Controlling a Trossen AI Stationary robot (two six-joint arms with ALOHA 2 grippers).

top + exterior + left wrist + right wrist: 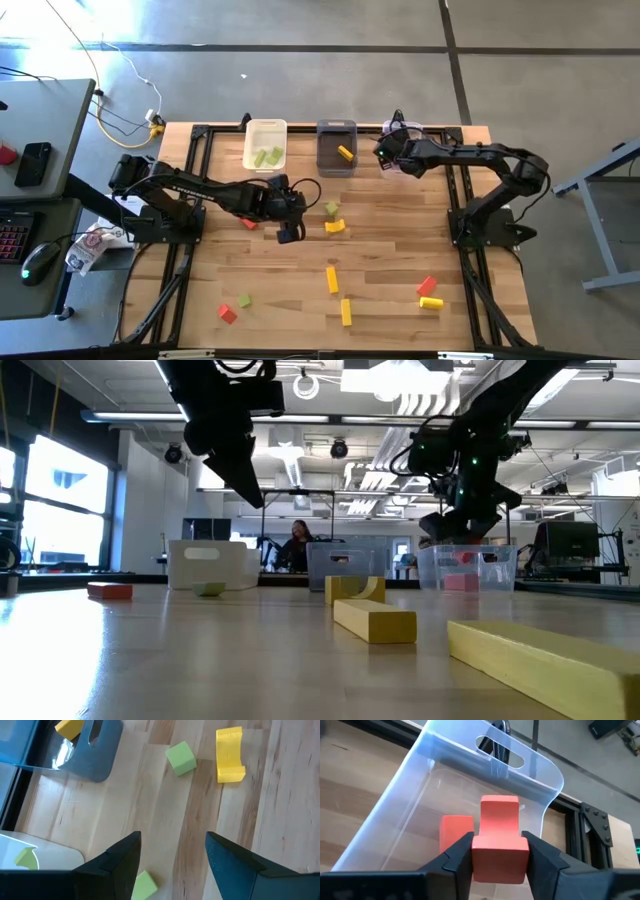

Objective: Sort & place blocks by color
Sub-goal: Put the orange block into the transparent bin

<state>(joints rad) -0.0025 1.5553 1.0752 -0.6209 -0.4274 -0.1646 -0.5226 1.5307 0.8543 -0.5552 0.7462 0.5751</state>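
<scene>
Yellow bar [545,655] lies nearest on the table [400,250]. Right gripper [500,852] pinches 1 red block [499,837] over the clear bin [445,755]; left gripper [172,852] hangs spread, empty.

Bright, even indoor light. Ceiling lamps [420,395] glare overhead in the low view; window [70,500] blown out. Nearest yellow block [540,655] soft, out of focus. Sun patch on floor [90,25]. Clear bin [485,785] shows pale reflections.
</scene>
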